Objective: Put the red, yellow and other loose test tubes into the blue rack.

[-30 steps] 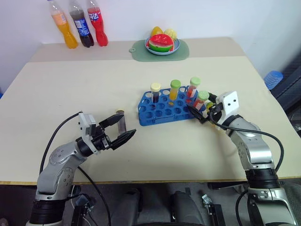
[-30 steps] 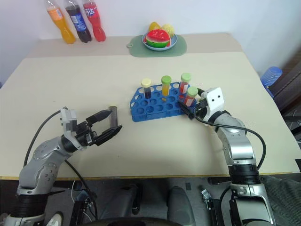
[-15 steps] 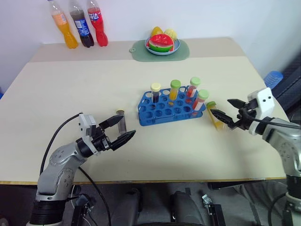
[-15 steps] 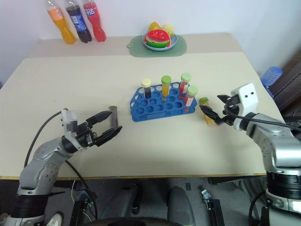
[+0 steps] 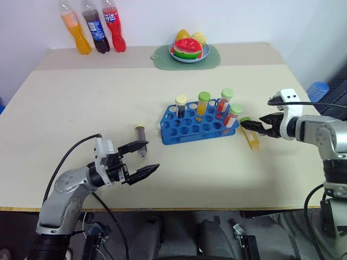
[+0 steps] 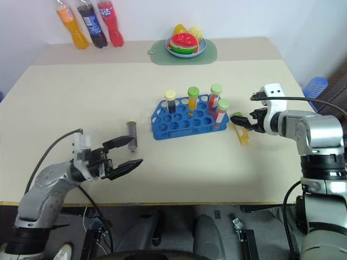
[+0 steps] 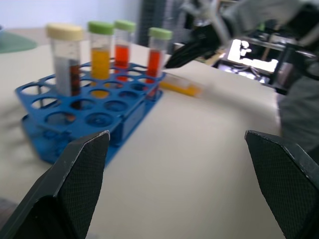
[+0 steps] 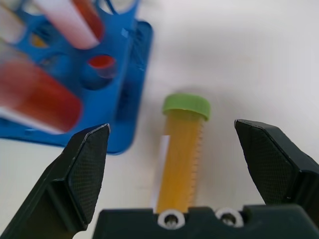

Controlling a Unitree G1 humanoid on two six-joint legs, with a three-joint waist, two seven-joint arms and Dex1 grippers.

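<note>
The left gripper [image 5: 139, 160] is held low at seven o'clock, fingers spread wide and aimed toward three o'clock. The right gripper [image 5: 248, 125] is extended at three o'clock, pointed toward nine o'clock and tilted downward, its fingers parted wide.

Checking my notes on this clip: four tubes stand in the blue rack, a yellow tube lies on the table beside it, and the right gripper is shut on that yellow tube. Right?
Not quite. The right gripper is open, its fingers spread on either side of the yellow tube, which lies on the table ungripped; the right wrist view shows this. Four tubes do stand in the blue rack.
</note>
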